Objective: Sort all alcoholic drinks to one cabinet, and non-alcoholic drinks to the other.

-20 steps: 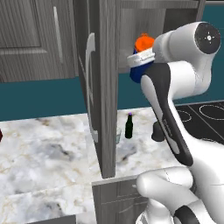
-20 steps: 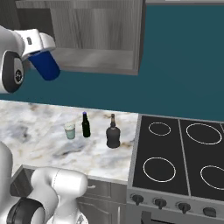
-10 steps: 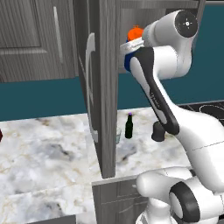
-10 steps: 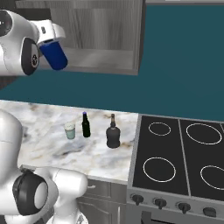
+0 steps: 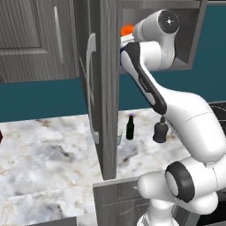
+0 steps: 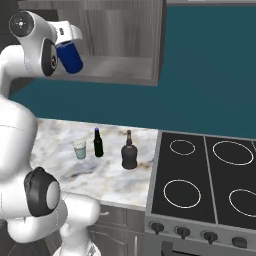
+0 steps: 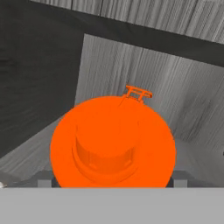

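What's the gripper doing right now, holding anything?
Gripper: shut on the blue bottle, fingers wide around it, at the open cabinet.

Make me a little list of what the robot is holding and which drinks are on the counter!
holding: blue bottle with an orange cap, in the gripper
bottle position: tilted, at the open upper cabinet
on counter: pale cup, slim green bottle, squat dark bottle
counter row: cup, green bottle, dark bottle, going toward the stove
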